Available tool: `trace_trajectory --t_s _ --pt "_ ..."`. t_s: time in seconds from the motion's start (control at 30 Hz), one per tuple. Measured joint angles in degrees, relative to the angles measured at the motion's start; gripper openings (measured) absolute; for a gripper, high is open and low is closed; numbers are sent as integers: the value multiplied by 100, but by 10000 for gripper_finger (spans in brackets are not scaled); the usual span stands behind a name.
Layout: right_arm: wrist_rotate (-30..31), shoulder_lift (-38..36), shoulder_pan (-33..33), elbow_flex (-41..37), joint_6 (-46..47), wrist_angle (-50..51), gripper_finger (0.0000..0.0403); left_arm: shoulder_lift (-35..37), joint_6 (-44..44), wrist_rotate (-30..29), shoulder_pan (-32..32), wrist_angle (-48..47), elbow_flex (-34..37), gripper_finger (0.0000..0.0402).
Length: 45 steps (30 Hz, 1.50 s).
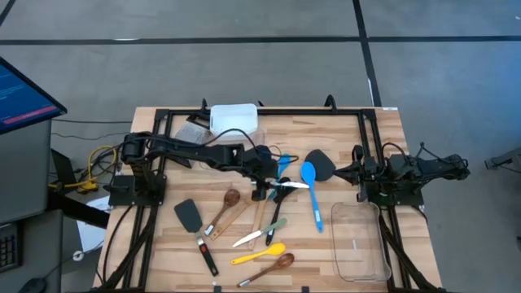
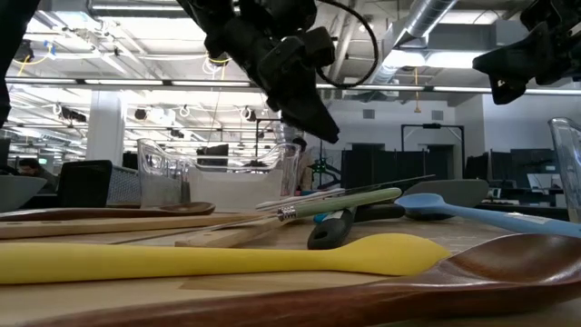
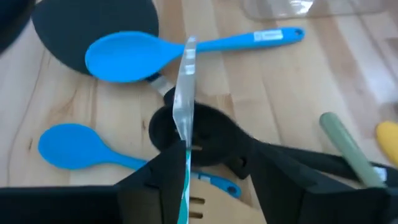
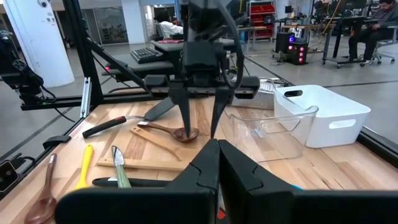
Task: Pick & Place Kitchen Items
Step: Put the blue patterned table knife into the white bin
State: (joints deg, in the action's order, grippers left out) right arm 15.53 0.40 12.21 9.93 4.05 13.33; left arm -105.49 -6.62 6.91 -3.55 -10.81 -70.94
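Steel knife looks light, stiff, slick; I'd pinch its handle. My left hand open around it, right hand clenched empty.

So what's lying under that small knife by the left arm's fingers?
The knife's blade crosses the black slotted spatula, its tip over the blue spoon's handle. The left gripper's fingers hide its handle end and whatever lies beneath.

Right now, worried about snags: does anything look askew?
Yes: the small knife lies crosswise atop the black slotted spoon, between the open left gripper's fingers, apparently not flat on the table.
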Motion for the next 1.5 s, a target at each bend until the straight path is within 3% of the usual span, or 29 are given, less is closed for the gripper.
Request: trace_trajectory --t_s 0.5,0.77,1.07,1.23,1.5 --pt "0 0 2 0 -7 -1 0 -4 425 -397 24 749 540 165" --pt "0 0 2 0 -11 -2 0 -4 432 -386 22 1957 549 163" --pt "0 0 0 0 -11 -2 0 -4 692 -352 -16 3371 533 134" --pt "0 0 0 0 -17 -2 0 -4 692 -345 -24 3438 347 111" --pt "0 0 4 0 -295 -5 0 0 536 -756 -24 4618 341 81"
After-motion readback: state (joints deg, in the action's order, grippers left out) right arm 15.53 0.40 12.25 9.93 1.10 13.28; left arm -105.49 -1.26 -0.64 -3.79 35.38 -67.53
